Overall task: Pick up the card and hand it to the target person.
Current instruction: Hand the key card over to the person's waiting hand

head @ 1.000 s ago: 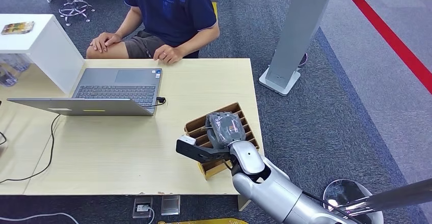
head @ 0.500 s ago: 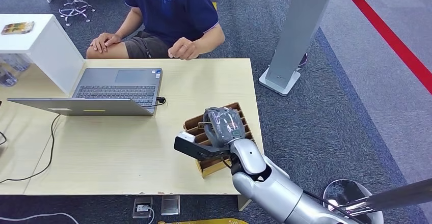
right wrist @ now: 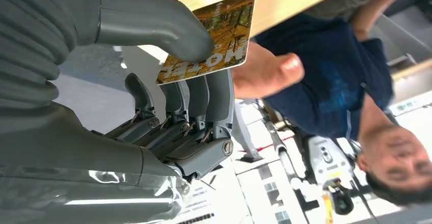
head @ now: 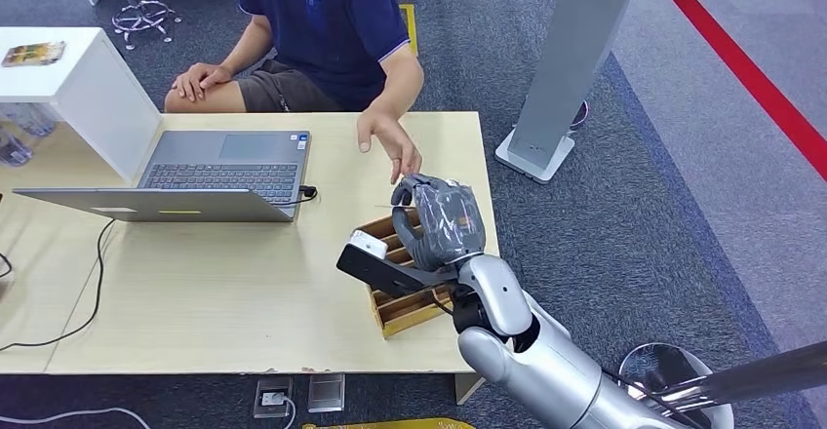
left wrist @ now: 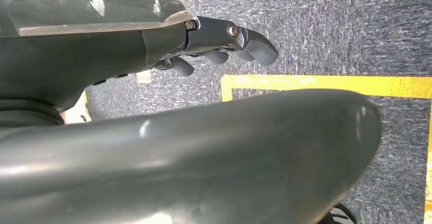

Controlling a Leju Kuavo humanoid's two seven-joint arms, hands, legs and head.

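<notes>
A pale wooden table (head: pixel 244 283) stands on dark grey carpet (head: pixel 624 224). An open grey laptop (head: pixel 185 180) sits on its far left part, with a black cable (head: pixel 93 283) running from it toward the near edge. A white box shelf (head: pixel 83 88) stands at the table's left end. Right of the table rises a grey pillar (head: pixel 571 49) on a flat white base (head: pixel 533 156). A red stripe (head: pixel 751 68) crosses the floor at far right, and yellow tape (left wrist: pixel 326 84) marks the carpet. A chrome chair base (head: pixel 141 15) stands at the far left. A floor socket (head: pixel 275 395) lies under the near edge.
</notes>
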